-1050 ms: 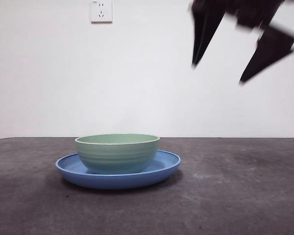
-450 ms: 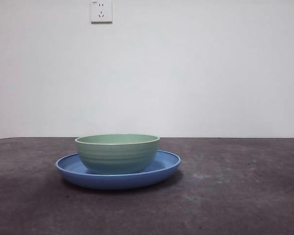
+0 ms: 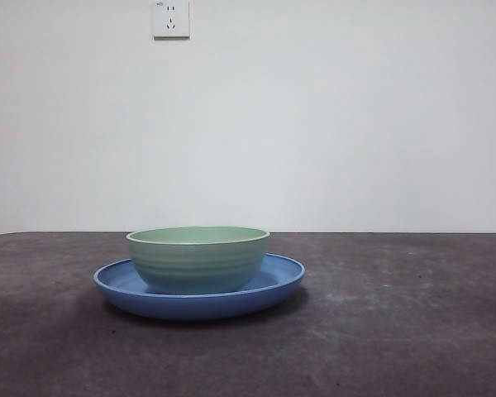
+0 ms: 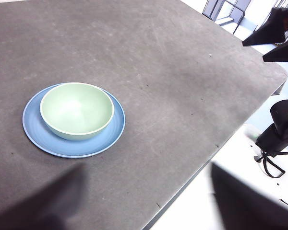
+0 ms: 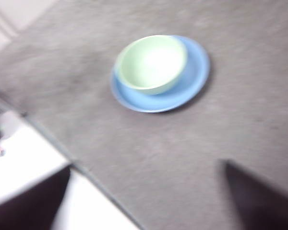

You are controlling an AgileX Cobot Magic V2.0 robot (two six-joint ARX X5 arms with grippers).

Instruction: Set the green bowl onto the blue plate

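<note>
— Where's the green bowl (image 3: 197, 258) sitting?

— Upright inside the blue plate (image 3: 274, 289), a little off its middle, on the grey tabletop (image 3: 397, 314). It looks placed.

— And the hands?

— Both hang high, well apart from the dishes. The left hand (image 4: 144, 201) and the right hand (image 5: 149, 201) each gape with nothing between the jaws.

— If it needed shifting?

— It looks like stiff, glazed ceramic: probably slippery and chippable. I'd pinch the rim wall.

Dark grey, scuffed matte tabletop (image 3: 397, 331) near; plain white wall (image 3: 355, 124) far behind, bearing white square plastic socket (image 3: 171, 18) high at left. Even, soft light.
</note>
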